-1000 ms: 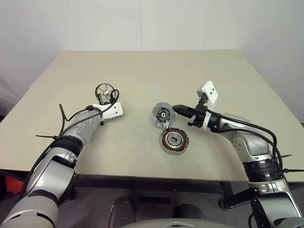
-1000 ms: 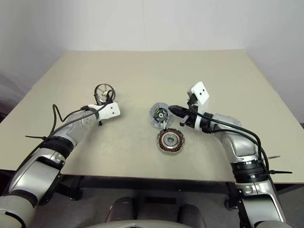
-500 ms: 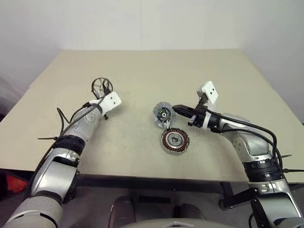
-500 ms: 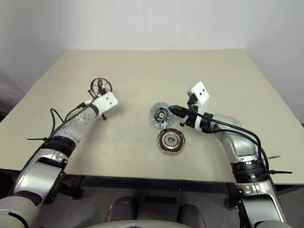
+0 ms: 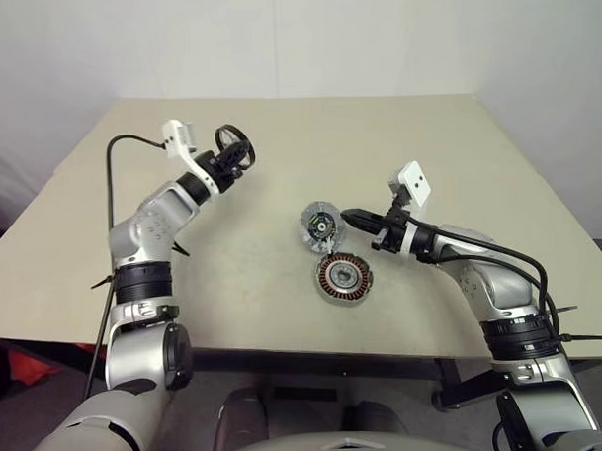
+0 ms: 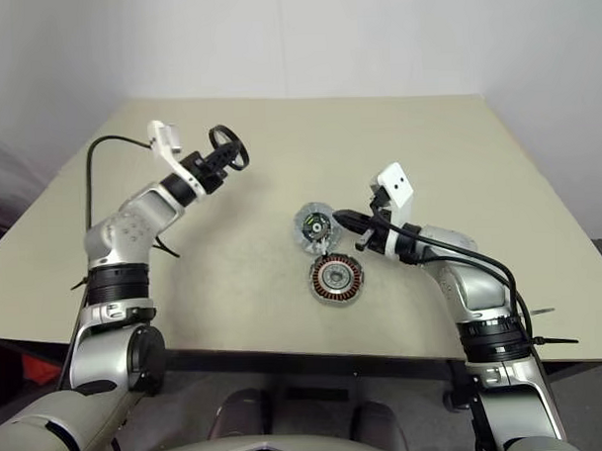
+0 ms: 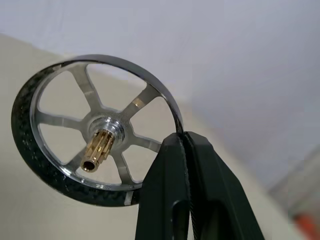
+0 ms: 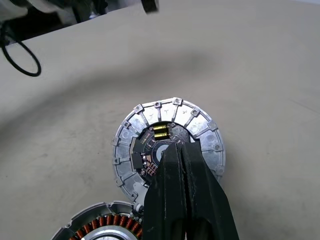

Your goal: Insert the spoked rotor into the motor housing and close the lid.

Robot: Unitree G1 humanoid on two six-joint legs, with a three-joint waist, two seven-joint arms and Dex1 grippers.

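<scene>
The left gripper (image 5: 223,167) has its fingers pinched onto the rim of the spoked rotor (image 5: 235,149), carrying it in the air well away from the motor housing (image 5: 344,277), up and toward the robot's left. I judge the rotor is held by its edge, hub and brass pinion exposed, so its face can be turned down onto the windings. The left forearm reaches up and across, wrist cocked, fingers aimed roughly level toward the housing side. The housing lies open on the surface (image 5: 278,127), its lid (image 5: 320,226) tipped up just beyond it, joined at the edge. The right gripper (image 5: 348,217), fingers closed together and holding nothing, rests against the lid, seemingly propping it open; that arm lies low, elbow out.
</scene>
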